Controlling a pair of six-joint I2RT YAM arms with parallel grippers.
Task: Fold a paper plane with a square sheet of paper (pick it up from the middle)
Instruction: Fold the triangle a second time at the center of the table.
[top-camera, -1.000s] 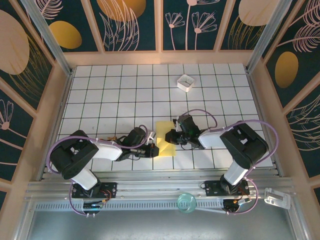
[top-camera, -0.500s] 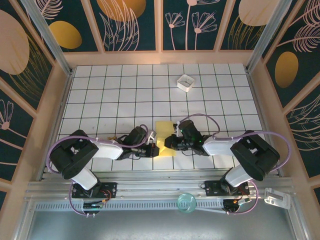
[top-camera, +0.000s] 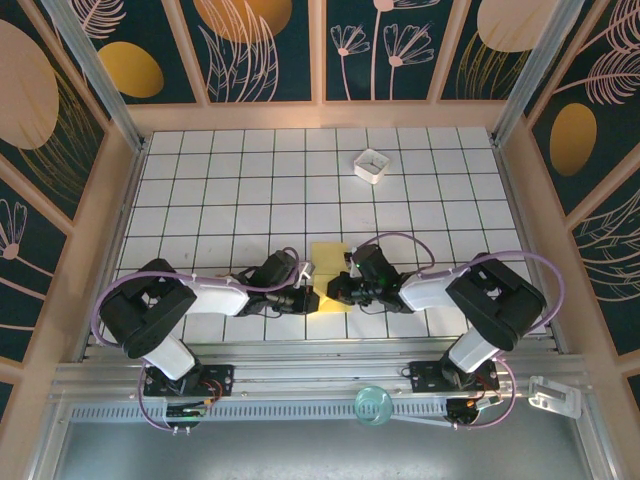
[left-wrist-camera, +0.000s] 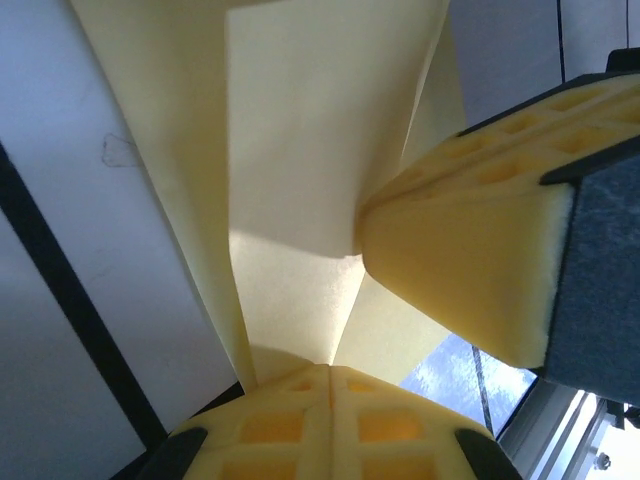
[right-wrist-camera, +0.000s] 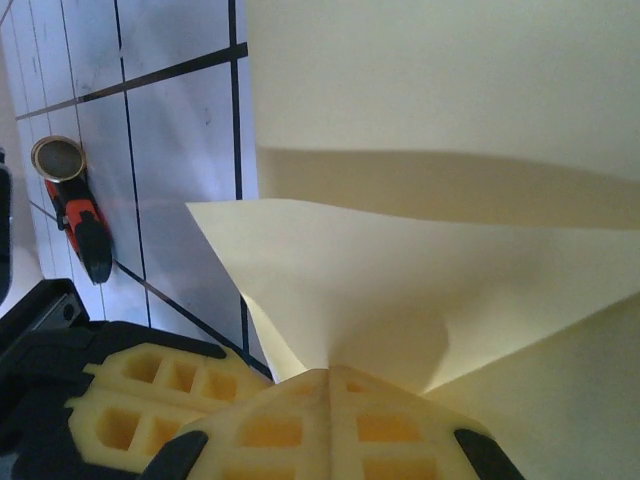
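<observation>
far back on the table (top-camera: 200, 180) sits a white box (top-camera: 371, 165), well apart. left gripper (left-wrist-camera: 330, 375) and right gripper (right-wrist-camera: 328, 375) both pinch the yellow sheet (top-camera: 328, 258), long axis near-to-far.

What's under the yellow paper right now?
White tiled table shows around the paper's edges; what lies directly beneath is covered. The left gripper and right gripper are shut on its near end.

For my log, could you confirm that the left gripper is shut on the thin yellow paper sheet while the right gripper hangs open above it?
Not quite. The right gripper is not open: the right wrist view shows its jaws closed together on a fold of the thin yellow paper sheet. The left gripper is indeed shut on the sheet.
</observation>
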